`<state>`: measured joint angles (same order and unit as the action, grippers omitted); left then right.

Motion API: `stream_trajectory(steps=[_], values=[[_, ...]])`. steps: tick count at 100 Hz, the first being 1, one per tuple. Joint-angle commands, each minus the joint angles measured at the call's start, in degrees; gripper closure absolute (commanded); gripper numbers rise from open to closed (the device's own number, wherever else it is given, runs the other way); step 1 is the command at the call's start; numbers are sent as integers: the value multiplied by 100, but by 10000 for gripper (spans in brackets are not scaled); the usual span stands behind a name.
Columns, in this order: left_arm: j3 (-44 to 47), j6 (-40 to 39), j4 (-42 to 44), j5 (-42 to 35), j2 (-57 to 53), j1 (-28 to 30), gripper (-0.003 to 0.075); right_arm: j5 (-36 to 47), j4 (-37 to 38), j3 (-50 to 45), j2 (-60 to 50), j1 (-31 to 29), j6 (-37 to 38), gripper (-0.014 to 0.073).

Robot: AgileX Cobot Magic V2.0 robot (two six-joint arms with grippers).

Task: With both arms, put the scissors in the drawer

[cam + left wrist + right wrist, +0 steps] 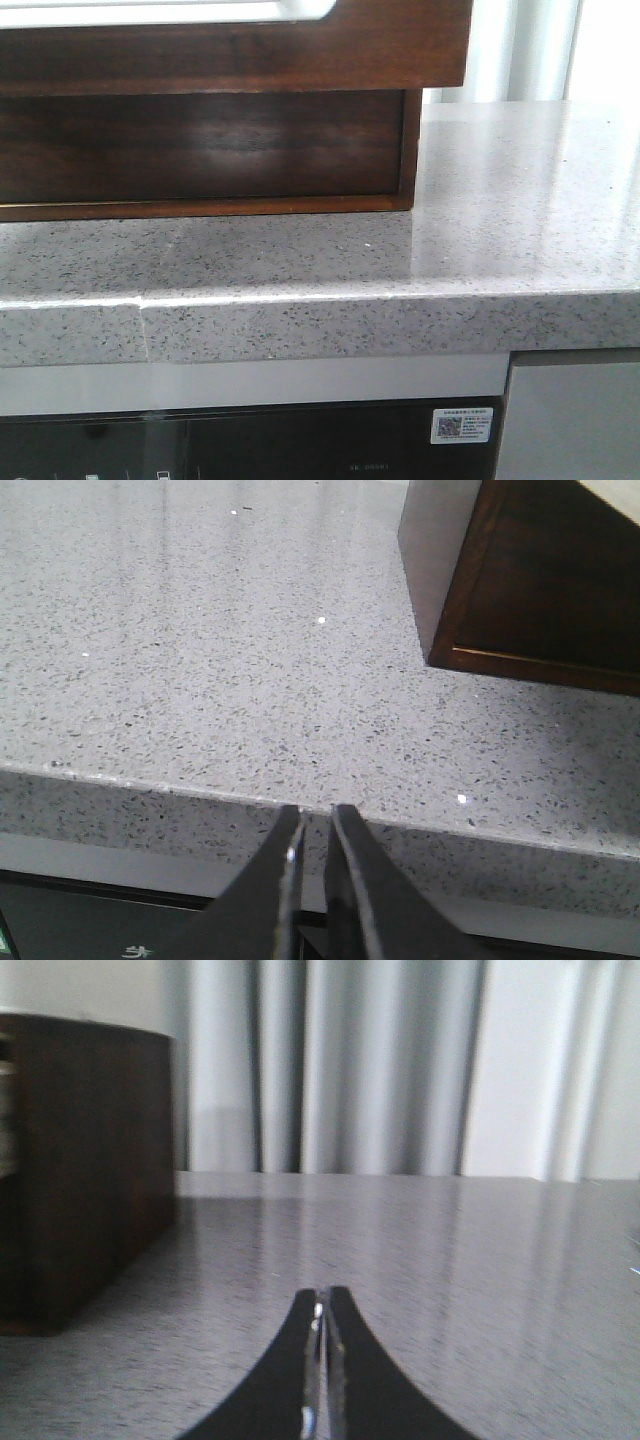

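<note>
Scissors: not in any view; location cannot be told. Not on the visible part of the table (520, 200), not in either set of jaws.

Drawer (230, 45): far left in front view, dark glossy wood front w/ white interior showing at top edge, standing proud of the wood cabinet (200, 150) below it, so judged pulled out. Cabinet sits on the speckled grey table, corner also seen in left wrist view.

Left gripper (315, 825): jaws nearly together, thin gap only, nothing between them; hangs at the table's near edge. Right gripper (323, 1305): jaws together, empty; low over the table, cabinet side to its left, curtains (370, 1060) beyond.

Handling, judged from the task alone: scissors likely light, stiff, thin metal blades slippery and lying flat, so hard to lift off a polished top. Best hold probably across the handles near the pivot, not the blades; jaws would need to open first. Risk: skidding on the glossy surface, pts catching drawer rim.
</note>
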<state>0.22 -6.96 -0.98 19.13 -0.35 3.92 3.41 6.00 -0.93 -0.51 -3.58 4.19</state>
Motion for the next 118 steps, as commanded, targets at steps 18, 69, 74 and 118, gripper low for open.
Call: stream_trajectory(steps=[18, 69, 74, 118], values=[[89, 15, -47, -232, -189, -8, 717, -1005, -164, -72, -112, -578, -47, 690], [89, 15, -47, -232, -189, -8, 717, -2088, -328, -72, -112, -657, -419, 690], [89, 15, -47, -232, -189, -8, 717, -2088, -328, -72, -112, -657, -419, 690], [89, 15, -47, -232, -189, -8, 717, -2088, -328, -72, -112, -657, -419, 690]])
